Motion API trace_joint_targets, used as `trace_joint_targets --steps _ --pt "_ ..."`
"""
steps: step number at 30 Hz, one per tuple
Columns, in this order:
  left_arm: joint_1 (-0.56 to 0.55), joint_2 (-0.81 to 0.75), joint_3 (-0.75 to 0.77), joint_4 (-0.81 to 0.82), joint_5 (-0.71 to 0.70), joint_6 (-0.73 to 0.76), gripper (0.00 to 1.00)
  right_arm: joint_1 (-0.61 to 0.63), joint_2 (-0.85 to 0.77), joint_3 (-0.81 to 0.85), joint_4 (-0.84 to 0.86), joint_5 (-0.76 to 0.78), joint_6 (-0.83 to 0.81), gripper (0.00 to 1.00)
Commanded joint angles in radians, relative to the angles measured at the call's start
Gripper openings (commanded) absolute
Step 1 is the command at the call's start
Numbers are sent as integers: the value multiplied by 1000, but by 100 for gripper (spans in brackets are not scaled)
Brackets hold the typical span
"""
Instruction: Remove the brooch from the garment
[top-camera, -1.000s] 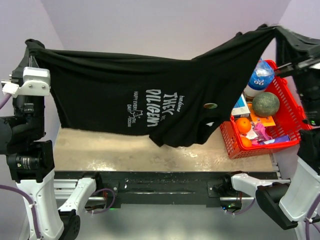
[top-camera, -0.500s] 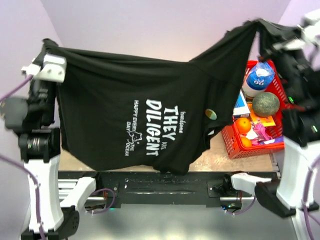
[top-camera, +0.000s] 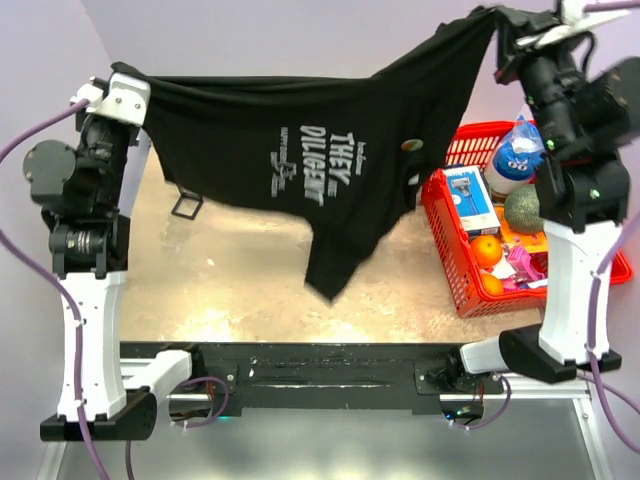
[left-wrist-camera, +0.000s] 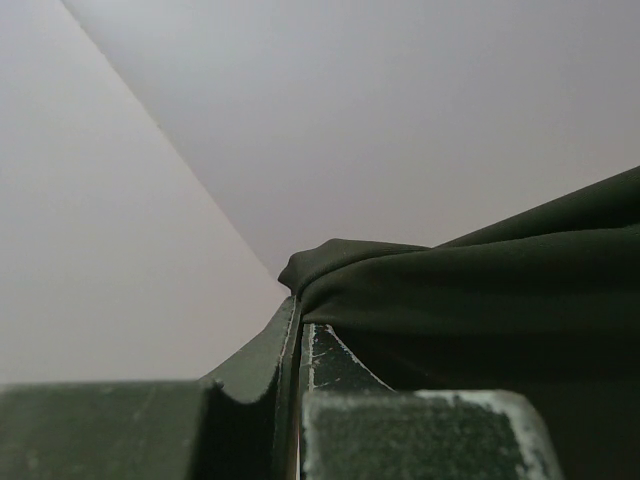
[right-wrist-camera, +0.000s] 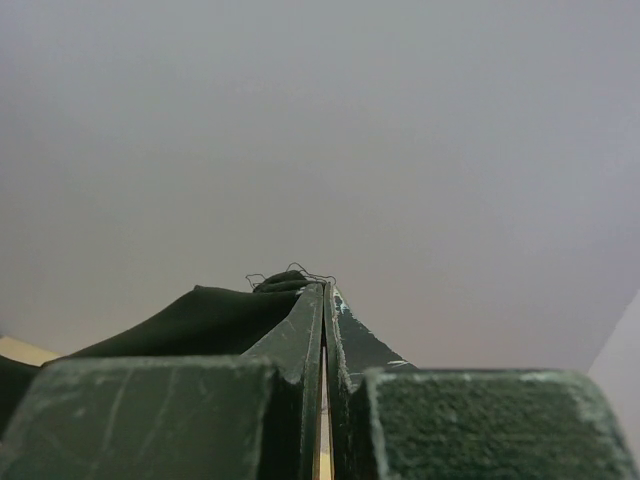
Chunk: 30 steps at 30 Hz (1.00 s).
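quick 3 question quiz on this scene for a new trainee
1. True or false: the left gripper and right gripper are both shut on the shirt.
2. Fill in: the red basket stands on the ___ arm's side.
3. Where is the brooch? A on the shirt, B in the basket, C in the left gripper.
Key: 1 true; 2 right; 3 A.
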Motion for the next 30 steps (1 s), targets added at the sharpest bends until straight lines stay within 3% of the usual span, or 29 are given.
trace_joint_targets --steps 1,12,23,30 --pt "-3 -76 61 78 -11 -6 0 -7 -101 59 95 51 -39 0" --pt "-3 -182 87 78 -69 69 0 -7 -214 56 97 75 -66 0" --pt "-3 -119 103 61 -80 117 0 -7 -145 94 107 36 -43 0" --pt "-2 -60 -162 110 -66 127 0 -6 -116 -205 201 9 56 0"
